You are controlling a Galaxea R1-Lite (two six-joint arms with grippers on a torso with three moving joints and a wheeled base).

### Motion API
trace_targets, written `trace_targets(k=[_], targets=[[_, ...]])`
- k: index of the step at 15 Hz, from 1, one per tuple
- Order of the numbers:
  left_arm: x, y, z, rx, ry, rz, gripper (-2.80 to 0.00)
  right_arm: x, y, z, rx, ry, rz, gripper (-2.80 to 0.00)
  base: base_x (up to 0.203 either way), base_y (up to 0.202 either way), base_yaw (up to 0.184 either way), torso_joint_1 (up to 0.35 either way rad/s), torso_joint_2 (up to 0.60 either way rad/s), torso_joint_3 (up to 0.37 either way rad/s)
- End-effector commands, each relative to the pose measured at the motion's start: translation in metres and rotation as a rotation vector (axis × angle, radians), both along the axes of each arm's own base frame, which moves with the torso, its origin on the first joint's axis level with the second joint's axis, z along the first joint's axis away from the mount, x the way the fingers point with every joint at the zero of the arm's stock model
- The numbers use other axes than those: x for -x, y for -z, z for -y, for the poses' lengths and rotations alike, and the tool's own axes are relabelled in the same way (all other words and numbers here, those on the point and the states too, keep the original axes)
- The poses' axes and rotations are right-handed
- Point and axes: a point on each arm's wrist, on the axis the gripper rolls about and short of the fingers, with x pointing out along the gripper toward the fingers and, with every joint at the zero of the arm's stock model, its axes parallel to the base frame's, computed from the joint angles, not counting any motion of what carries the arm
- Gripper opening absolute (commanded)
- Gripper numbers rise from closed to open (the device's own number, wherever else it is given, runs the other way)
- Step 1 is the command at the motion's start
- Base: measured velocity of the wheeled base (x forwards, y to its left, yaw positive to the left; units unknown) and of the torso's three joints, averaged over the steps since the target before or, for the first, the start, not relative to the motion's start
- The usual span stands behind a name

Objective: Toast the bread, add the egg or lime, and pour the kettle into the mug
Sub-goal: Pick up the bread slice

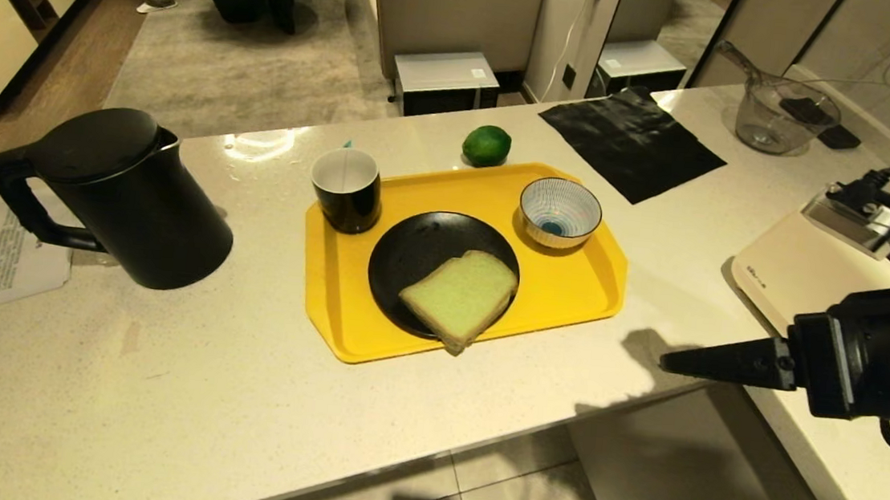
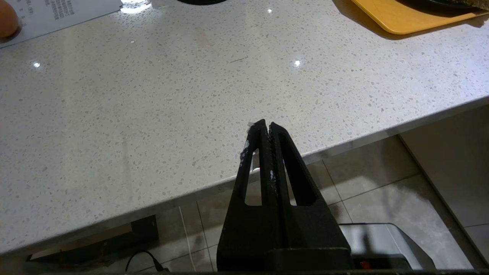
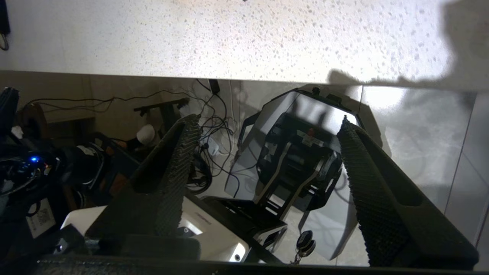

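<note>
Judging risk, we noted the pale-green, brown-crusted bread slice point(image 1: 461, 294) overhanging its black plate point(image 1: 404, 254) on the yellow tray point(image 1: 578, 294); a skewed approach by the spread-fingered, empty right gripper point(image 1: 664, 364) could nudge it off. The left gripper point(image 2: 264, 126) sat clenched, empty.

Matte black right gripper point(image 1: 668, 365), 2 tapered textured fingers point(image 3: 179, 168); thick black cable, apparently.
</note>
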Motion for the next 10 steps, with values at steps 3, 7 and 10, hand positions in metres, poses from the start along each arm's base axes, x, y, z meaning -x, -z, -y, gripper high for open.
trace_targets(k=[3,7,10], targets=[[0.0,0.0,0.0,0.0,-0.001,0.0,-2.8,-0.027,0.014,-0.031,0.11,-0.051,-0.009,0.0,0.0,0.0,0.0,0.0,0.0,0.0],[0.0,0.0,0.0,0.0,-0.001,0.0,-2.8,-0.047,0.027,-0.059,0.149,-0.089,-0.049,0.0,0.0,0.0,0.0,0.0,0.0,0.0],[0.0,0.0,0.0,0.0,-0.001,0.0,-2.8,-0.067,0.029,-0.075,0.116,-0.062,-0.075,0.0,0.0,0.0,0.0,0.0,0.0,0.0]])
